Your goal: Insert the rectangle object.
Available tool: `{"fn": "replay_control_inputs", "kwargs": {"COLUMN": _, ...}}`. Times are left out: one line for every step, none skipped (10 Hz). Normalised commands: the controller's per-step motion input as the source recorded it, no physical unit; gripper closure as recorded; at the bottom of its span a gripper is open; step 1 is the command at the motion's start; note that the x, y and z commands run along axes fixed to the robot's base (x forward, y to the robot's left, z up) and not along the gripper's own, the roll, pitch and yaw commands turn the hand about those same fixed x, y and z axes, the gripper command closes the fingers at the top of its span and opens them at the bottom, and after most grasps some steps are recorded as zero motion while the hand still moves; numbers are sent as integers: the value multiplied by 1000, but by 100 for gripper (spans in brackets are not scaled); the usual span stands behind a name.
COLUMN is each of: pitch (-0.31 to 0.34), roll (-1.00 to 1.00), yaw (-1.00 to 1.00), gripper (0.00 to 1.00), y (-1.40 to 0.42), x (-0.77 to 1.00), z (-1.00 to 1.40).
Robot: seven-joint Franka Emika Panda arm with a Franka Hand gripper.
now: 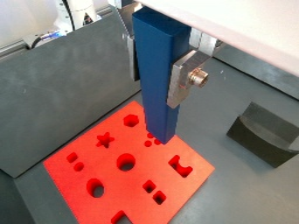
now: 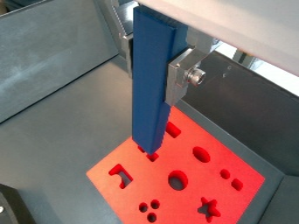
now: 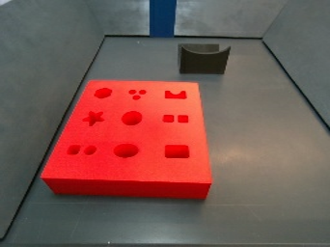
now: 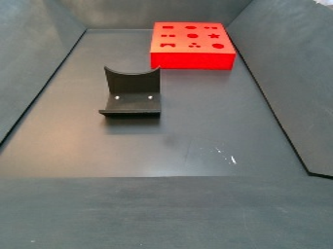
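Note:
My gripper (image 1: pixel 158 74) is shut on the rectangle object (image 1: pixel 162 105), a plain blue bar that hangs upright between the silver fingers (image 1: pixel 184 83). Both wrist views show this grip (image 2: pixel 152 66). The bar's lower end (image 2: pixel 147 144) hangs clear above the red foam block (image 2: pixel 187 188), which has several shaped holes. In a side view only the blue bar (image 3: pixel 161 17) shows, at the far edge above the red block (image 3: pixel 129 145); the gripper is out of frame there. The other side view shows the red block (image 4: pixel 193 44) but neither bar nor gripper.
The fixture (image 3: pixel 203 58), a dark bracket on a base plate, stands on the grey floor beyond the red block, and also shows in a wrist view (image 1: pixel 268 131) and a side view (image 4: pixel 130 92). Grey walls (image 3: pixel 52 87) enclose the floor.

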Motion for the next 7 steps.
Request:
{"fn": "replay_control_inputs", "kwargs": {"pitch": 0, "roll": 0, "yaw": 0, "gripper": 100, "y": 0, "x": 0, "z": -23}}
{"fn": "replay_control_inputs", "kwargs": {"pitch": 164, "roll": 0, "yaw": 0, "gripper": 100, "y": 0, "x": 97, "z": -77}}
{"fn": "replay_control_inputs", "kwargs": {"pitch": 0, "roll": 0, "yaw": 0, "gripper": 100, "y": 0, "x": 0, "z": -63}}
{"fn": "replay_control_inputs", "kwargs": {"pitch": -76, "roll": -400, "yaw": -43, "gripper": 100, "y": 146, "x": 120, "z": -326}}
{"fn": "replay_control_inputs", "kwargs": {"pitch": -177, "roll": -500, "yaw": -134, "gripper": 100, "y": 0, "x": 194, "z": 0}}
{"fn": "replay_control_inputs", "kwargs": {"pitch": -183, "roll": -500, "yaw": -103, "gripper": 100, "y": -17, "x": 249, "z": 0}}
{"fn": "replay_control_inputs", "kwargs": {"pitch": -134, "roll": -500, "yaw": -49, "gripper": 100, "y": -120, "x": 397, "z": -26}}
